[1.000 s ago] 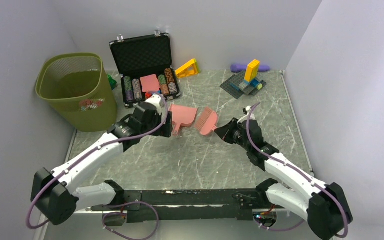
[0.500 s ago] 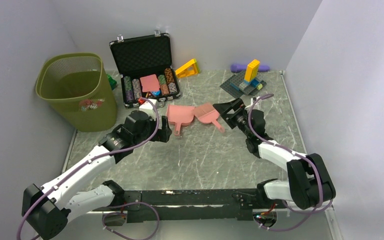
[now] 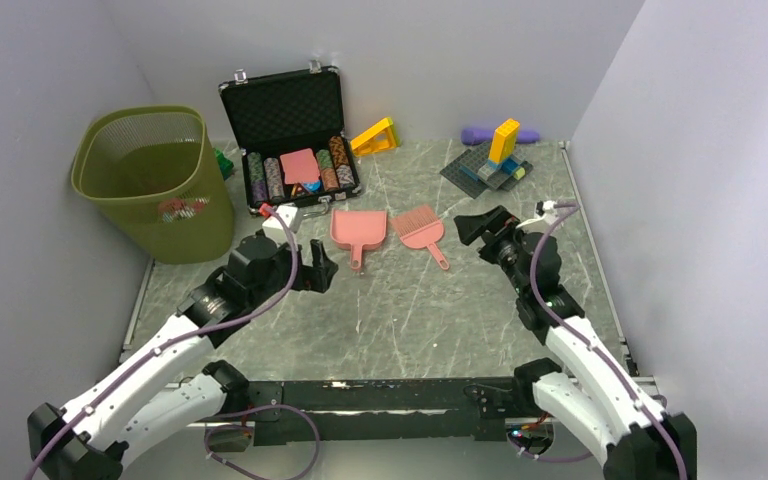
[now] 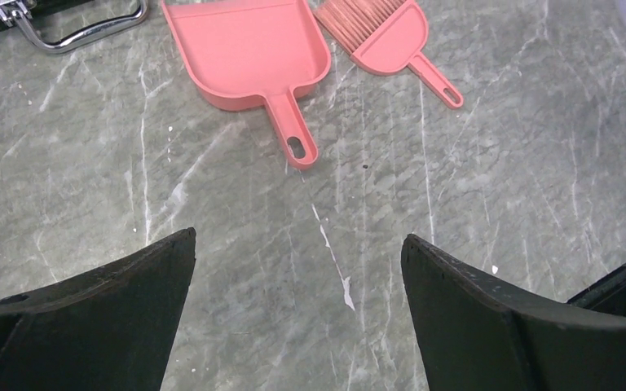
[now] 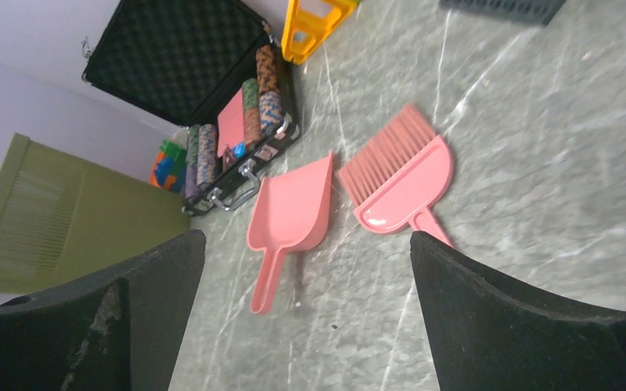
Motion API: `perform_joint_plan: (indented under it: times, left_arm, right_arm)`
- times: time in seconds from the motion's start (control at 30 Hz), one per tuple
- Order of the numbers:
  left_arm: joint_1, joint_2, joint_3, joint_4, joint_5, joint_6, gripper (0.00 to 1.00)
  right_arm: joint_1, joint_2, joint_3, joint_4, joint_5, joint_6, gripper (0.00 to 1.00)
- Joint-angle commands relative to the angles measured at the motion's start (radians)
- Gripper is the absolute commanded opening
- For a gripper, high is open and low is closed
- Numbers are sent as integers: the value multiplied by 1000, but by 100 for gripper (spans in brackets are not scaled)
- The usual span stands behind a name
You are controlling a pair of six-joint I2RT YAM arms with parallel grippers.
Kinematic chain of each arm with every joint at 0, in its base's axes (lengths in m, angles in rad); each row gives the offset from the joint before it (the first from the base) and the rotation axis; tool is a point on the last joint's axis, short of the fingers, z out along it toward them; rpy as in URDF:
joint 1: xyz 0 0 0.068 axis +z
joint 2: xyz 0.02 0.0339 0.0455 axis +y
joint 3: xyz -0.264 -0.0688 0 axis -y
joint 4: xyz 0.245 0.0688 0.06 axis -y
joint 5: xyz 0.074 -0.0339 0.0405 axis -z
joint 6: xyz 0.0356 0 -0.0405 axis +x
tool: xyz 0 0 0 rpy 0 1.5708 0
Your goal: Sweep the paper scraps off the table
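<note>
Just released: right end effector (image 3: 470,226) has dropped the brush (image 3: 421,227), now flat on desk (image 3: 410,300) beside dustpan (image 3: 359,229). It and left end effector (image 3: 322,272) gape wide, empty. Scraps (image 3: 182,209): likely those bits inside bin (image 3: 150,180), none seen on desk. Looks finished.

Left hand (image 3: 319,270), right hand (image 3: 473,224): fingers apart

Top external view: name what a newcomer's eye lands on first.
A pink dustpan and a pink brush lie side by side on the grey-green table, handles toward the arms. An olive mesh wastebasket stands at the far left, next to an open black case holding rows of poker chips.
</note>
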Motion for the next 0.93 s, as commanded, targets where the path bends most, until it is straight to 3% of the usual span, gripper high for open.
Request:
perform_joint_plan:
  times: [0.0,0.2,0.57,0.9]
  left_arm:
    - [-6,-83,-12,56,-23,-19,99]
    - [-6,-199,-70,63,-45,-53,99]
    - [-7,-578,-365,118,-113,-95,99]
    - [-6,-506,-328,97,-69,-116,99]
  right_arm:
    - [-3,-154,70,-168,75,-219,100]
    - [-3,-347,72,-321,83,-358,100]
    - [-3,-744,-115,-368,57,-421,100]
    - [-3,-769,-104,-418,59,-412,100]
